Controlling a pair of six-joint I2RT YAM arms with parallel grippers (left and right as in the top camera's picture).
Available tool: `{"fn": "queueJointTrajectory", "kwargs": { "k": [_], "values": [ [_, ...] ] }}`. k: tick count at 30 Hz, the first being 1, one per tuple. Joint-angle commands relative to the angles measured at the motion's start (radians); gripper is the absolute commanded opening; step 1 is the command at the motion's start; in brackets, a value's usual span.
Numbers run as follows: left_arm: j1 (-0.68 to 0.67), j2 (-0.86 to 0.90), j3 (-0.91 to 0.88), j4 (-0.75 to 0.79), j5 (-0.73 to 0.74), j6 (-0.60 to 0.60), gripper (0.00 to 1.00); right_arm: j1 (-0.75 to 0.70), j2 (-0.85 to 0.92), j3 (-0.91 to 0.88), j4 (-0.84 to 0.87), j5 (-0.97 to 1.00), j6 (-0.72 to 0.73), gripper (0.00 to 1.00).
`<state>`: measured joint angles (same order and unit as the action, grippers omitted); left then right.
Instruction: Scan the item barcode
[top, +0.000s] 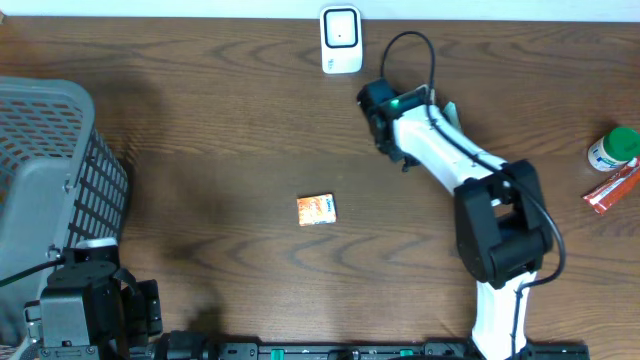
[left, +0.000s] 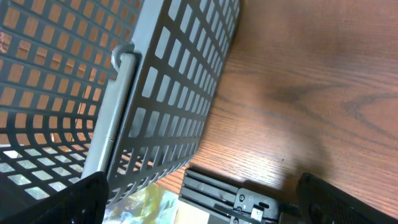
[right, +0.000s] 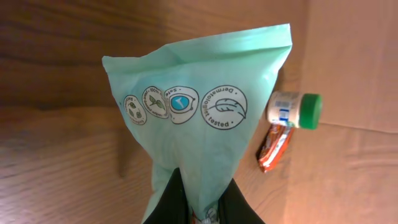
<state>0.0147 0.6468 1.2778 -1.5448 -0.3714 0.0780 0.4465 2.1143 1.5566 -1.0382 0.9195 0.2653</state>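
Brown worktop is seen behind; the green pouch is clamped by the right hand at bottom centre; the left hand is held wide.

Robot lab bench mocked up as a shop checkout. Wood-grain table, with a white barcode scanner standing at its far edge and a grey mesh shopping basket at the left end. Packaged retail goods are about: a small orange packet, a green-capped bottle, a red wrapper and a mint-green pouch with round product badges. The lab part is the right arm and left arm, both at the near edge.
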Motion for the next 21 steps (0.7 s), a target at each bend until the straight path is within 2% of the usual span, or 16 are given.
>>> {"fn": "queueJointTrajectory", "kwargs": {
  "k": [1,9,11,13,14,16,17,21],
  "values": [
    [-0.005,-0.003,0.002,-0.003,-0.003,-0.005,0.96,0.087,0.085,-0.008,0.002,0.104,0.083,0.03],
    [-0.029,-0.004,0.002,-0.003,-0.003,-0.005,0.96,0.306,0.280,-0.008,-0.034,0.145,0.087,0.04],
    [-0.029,-0.004,0.002,-0.003,-0.003,-0.005,0.96,0.379,0.293,-0.008,-0.075,0.144,0.108,0.20],
    [-0.028,-0.004,0.002,-0.003,-0.003,-0.005,0.96,0.486,0.290,-0.007,-0.117,0.134,0.158,0.43],
    [-0.028,-0.004,0.002,-0.003,-0.003,-0.005,0.96,0.517,0.290,-0.007,-0.117,0.127,0.158,0.48],
    [-0.029,-0.004,0.002,-0.003,-0.003,-0.005,0.96,0.587,0.289,-0.006,-0.114,0.121,0.162,0.76],
    [-0.028,-0.004,0.002,-0.003,-0.003,-0.005,0.96,0.612,0.288,-0.005,-0.116,0.121,0.170,0.81],
    [-0.028,-0.004,0.002,-0.003,-0.003,-0.005,0.96,0.653,0.267,0.029,-0.178,0.119,0.214,0.81]
  ]
}}
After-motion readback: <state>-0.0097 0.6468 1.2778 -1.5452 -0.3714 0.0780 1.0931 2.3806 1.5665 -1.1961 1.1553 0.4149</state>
